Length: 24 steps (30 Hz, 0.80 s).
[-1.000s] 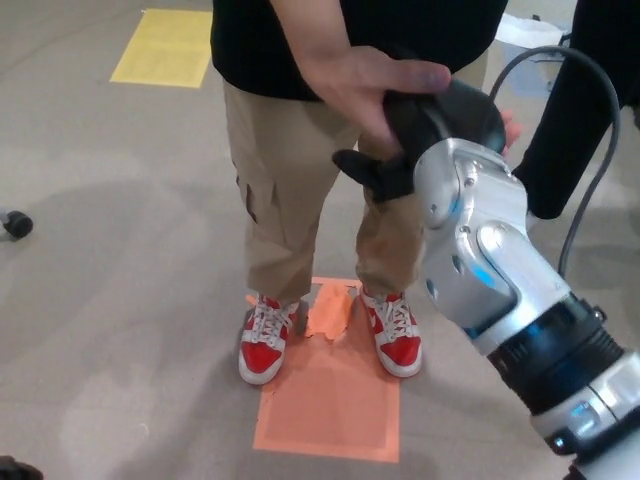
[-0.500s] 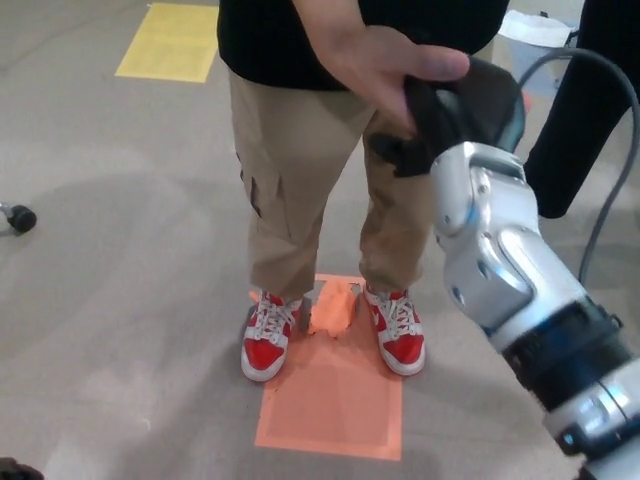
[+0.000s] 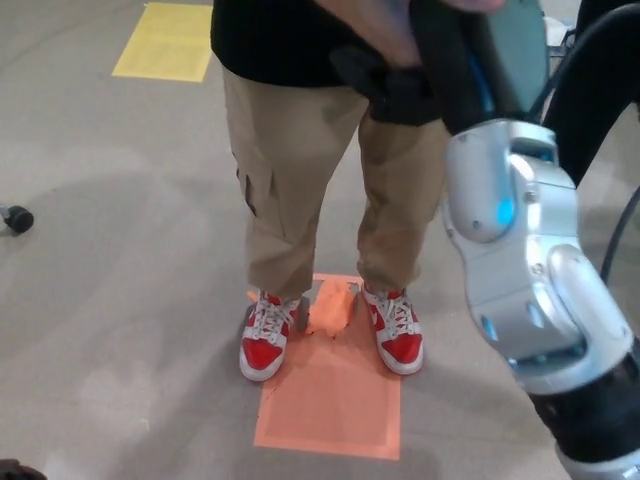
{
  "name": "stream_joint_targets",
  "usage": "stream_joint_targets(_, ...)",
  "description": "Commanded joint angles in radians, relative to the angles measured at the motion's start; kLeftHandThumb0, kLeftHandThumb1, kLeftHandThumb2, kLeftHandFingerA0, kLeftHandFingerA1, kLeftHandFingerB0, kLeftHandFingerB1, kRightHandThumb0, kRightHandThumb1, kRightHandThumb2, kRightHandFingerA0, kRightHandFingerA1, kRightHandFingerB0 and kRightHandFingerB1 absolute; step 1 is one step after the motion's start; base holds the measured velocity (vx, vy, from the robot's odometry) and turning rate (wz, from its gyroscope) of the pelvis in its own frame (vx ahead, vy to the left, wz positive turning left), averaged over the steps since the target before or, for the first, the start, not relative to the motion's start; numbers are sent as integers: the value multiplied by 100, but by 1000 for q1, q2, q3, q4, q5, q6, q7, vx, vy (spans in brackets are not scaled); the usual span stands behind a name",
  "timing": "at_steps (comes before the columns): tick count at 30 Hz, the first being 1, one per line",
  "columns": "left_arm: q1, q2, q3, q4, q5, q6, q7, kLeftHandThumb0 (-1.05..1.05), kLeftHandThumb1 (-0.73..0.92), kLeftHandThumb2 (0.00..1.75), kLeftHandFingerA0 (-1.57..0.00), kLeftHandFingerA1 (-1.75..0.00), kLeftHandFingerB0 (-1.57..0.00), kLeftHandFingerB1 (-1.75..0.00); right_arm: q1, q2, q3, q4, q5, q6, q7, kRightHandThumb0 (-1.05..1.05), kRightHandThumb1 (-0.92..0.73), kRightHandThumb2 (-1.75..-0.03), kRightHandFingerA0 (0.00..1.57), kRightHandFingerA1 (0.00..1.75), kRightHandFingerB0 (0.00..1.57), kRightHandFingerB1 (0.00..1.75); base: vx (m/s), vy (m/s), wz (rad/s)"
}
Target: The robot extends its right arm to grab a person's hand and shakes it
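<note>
The right hand of the robot shows, raised to the top edge of the head view at the end of a silver forearm (image 3: 520,260) that climbs from the lower right corner. Its black fingers (image 3: 385,85) jut out below the person's hand (image 3: 385,25), which comes down from above and lies over the top of the robot's hand, grasping it; only the lower part of the person's hand is inside the picture, so how fully it grips the robot's hand cannot be told. Only a dark bit of the left hand is visible, in the lower left corner.

Directly behind and below the clasp stands the person, in a black shirt (image 3: 270,45) and tan cargo trousers (image 3: 300,170). Well below the hand, at the foot of the trousers, are two red and white sneakers (image 3: 265,340), standing on the far part of an orange square (image 3: 335,400) marked on the grey floor (image 3: 110,260). Far to the left of the hand, near the top, a yellow square (image 3: 165,45) lies on the floor. To the right of the hand a dark cable (image 3: 590,40) arcs past another dark-clothed figure (image 3: 600,110).
</note>
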Motion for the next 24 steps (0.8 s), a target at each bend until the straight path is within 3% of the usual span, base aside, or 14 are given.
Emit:
stream_joint_targets(1,6,26,-18,8,29,-7,-2,-86,84,122,0,-42,-14,-48,-1,-41,-57,-100,-10,1,53,-22,-56,-56,90,61,62,47,0,0,0)
stream_joint_targets(4,11,18,-11,10,17,5,-1,-85,81,119,0,-41,-16,-48,-15,-57,-65,62,30,-26,59,-19,-56,-56,93,88,63,47,0,0,0)
stream_joint_targets(5,22,19,-7,6,12,-10,3,-37,50,112,0,-50,0,-48,-33,-57,-62,222,47,-57,32,-32,-47,-67,100,92,61,55,0,0,0)
stream_joint_targets(9,22,18,-16,1,21,-20,13,-37,49,112,0,-50,0,-48,-106,-50,-63,585,90,-142,-7,-28,-57,-57,93,70,64,49,0,0,0)
stream_joint_targets(10,25,18,-21,-1,28,-26,24,-92,84,95,-17,-42,-15,-40,-134,-41,-63,699,100,-160,-11,-28,-59,-57,84,58,63,47,0,0,0)
stream_joint_targets(14,21,12,7,-2,-1,-18,20,-85,92,79,-13,-35,-19,-36,-207,-8,-69,980,128,-188,9,-32,-57,-57,88,70,65,47,0,0,0)
stream_joint_targets(15,20,12,6,-2,0,-18,17,-36,51,112,0,-50,0,-48,-210,-5,-67,1022,131,-217,3,-32,-57,-57,83,60,68,50,0,0,0)
stream_joint_targets(17,14,10,7,0,-2,-11,13,-37,50,112,0,-50,0,-47,-221,1,-66,1099,137,-264,-4,-33,-56,-56,77,58,65,49,0,0,0)
stream_joint_targets(18,12,11,9,1,-4,-12,9,-84,81,118,-4,-43,-14,-47,-220,7,-63,1126,138,-277,-3,-34,-56,-57,83,65,74,54,0,0,0)
stream_joint_targets(20,9,12,7,0,-2,-14,5,-85,92,80,-10,-34,-16,-35,-222,18,-55,1178,137,-303,-4,-35,-57,-57,84,65,74,54,0,0,0)
stream_joint_targets(21,8,12,2,0,2,-16,8,-85,92,80,-10,-34,-16,-35,-224,20,-50,1194,133,-312,-3,-35,-57,-57,84,65,74,54,0,0,0)
stream_joint_targets(22,7,11,-2,-2,7,-17,13,-36,51,112,0,-49,0,-47,-227,24,-45,1210,130,-309,5,-35,-57,-57,83,61,72,52,0,0,0)
stream_joint_targets(23,7,11,-5,-3,10,-20,11,-84,92,81,-10,-36,-15,-36,-225,27,-39,1220,128,-308,18,-34,-58,-57,77,58,68,51,0,0,0)
stream_joint_targets(24,7,12,-7,-4,11,-24,8,-84,92,81,-10,-36,-15,-36,-224,30,-34,1233,126,-311,27,-34,-58,-57,77,58,68,51,0,0,0)
